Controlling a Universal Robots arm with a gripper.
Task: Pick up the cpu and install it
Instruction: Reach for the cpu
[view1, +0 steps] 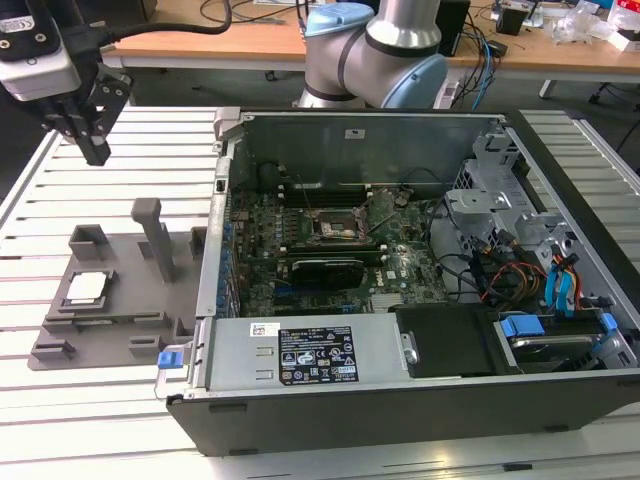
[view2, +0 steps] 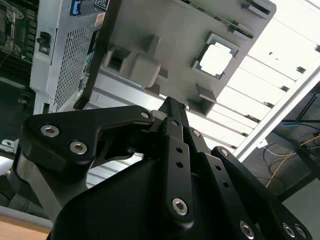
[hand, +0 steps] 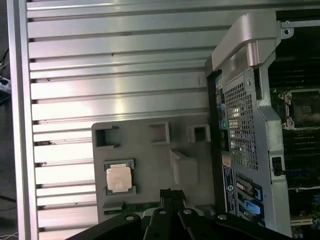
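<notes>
Your gripper (view1: 95, 148) hangs above the far edge of the tray (view1: 120, 312), fingers (view2: 172, 125) pressed together, nothing held. The cpu (view1: 85, 288) lies flat in a tray pocket. Watch: lowered like this, the fingers could strike its lid or clip the tray's post (view1: 152, 235). Socket (view1: 335, 226), toward the exterior view's right of the tray: lever and pins unclear.

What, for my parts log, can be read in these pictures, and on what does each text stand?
Black sticker on the computer case's cover plate: print too small to read.
White label on the case's inner wall: too small to read.
cpu top, in the first wrist view: markings unreadable.
Nothing can be quoted.
</notes>
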